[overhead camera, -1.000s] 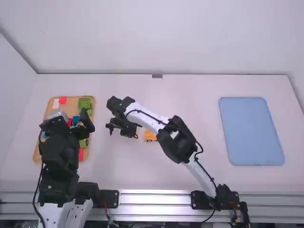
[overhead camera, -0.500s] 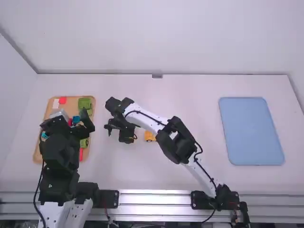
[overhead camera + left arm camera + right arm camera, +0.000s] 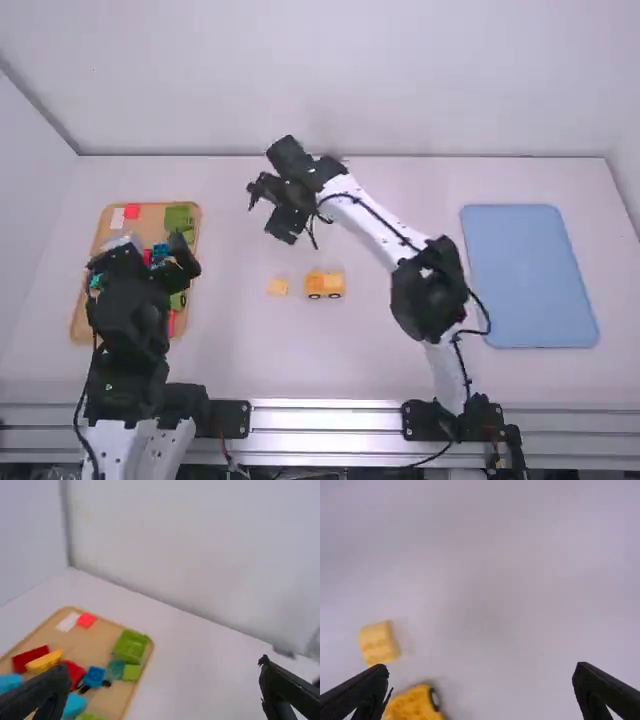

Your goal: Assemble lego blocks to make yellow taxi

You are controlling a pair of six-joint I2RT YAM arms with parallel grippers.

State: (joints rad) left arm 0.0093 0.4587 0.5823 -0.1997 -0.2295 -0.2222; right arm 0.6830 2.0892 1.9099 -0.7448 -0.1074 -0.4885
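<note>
Though near taxi (image 3: pixel 324 281), yellow block (image 3: pixel 278 287) clear.

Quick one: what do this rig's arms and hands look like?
Left arm and right arm: white links, bulky black joints, thin black cables running outside. Left hand and right hand: black, two fingers each, tapering toward the tips.

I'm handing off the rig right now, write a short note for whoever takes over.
Left claw: open, empty, near the wooden tray of mixed blocks.
Right claw: open, empty, above the table beyond the yellow pieces.
Done: yellow vehicle stands on its wheels mid-table.
Left: small yellow block lies loose to its left, a gap between; probably goes on the vehicle next.
</note>
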